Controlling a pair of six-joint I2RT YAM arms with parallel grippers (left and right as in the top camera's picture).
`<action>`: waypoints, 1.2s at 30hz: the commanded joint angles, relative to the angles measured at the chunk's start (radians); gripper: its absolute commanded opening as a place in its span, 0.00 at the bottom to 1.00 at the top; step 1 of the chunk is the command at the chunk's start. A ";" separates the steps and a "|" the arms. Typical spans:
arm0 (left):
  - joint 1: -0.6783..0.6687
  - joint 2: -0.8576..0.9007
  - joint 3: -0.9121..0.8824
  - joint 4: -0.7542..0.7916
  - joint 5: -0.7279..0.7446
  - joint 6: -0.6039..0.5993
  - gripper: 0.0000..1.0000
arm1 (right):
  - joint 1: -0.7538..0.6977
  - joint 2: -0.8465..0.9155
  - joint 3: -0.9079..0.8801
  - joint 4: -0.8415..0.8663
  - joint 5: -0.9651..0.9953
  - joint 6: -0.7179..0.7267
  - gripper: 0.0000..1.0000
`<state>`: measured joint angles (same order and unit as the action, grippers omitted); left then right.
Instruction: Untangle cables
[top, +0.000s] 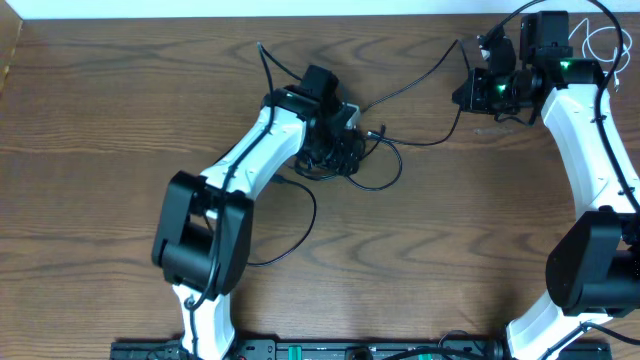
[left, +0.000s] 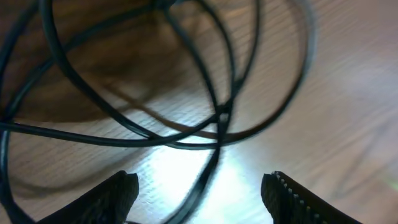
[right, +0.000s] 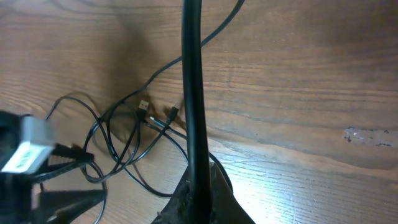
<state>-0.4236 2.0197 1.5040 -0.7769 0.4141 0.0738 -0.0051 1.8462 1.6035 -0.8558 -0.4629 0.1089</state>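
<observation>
Just below the spread left tool (left: 199, 186), black cables (left: 221, 118) lie looped.

Dark wood-grain table (top: 100, 120); small pale scuff (right: 367, 135)

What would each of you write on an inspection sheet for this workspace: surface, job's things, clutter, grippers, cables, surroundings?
Surface: dark wooden table, grain showing.
Job's things: tangle of black cables mid-table, loops overlapping.
Clutter: nothing seen.
Grippers: left gripper open, fingers on either side of a strand of the tangle; right gripper shut on one black cable.
Cables: that held cable runs from the tangle to the right gripper; a white cable loops at the far right corner.
Surroundings: pale wall along the far edge; black rail at the near edge.
</observation>
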 joint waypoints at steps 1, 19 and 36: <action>-0.002 0.039 0.016 -0.006 -0.033 0.022 0.66 | 0.008 0.000 0.018 -0.002 0.001 -0.018 0.01; 0.070 -0.218 0.071 -0.009 -0.034 -0.163 0.08 | 0.008 0.000 0.018 -0.006 0.075 -0.016 0.01; 0.245 -0.700 0.071 0.080 -0.034 -0.256 0.07 | 0.008 0.018 0.016 -0.078 0.305 0.060 0.01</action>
<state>-0.2050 1.3502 1.5623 -0.7120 0.3862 -0.1642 -0.0051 1.8465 1.6035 -0.9207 -0.2710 0.1265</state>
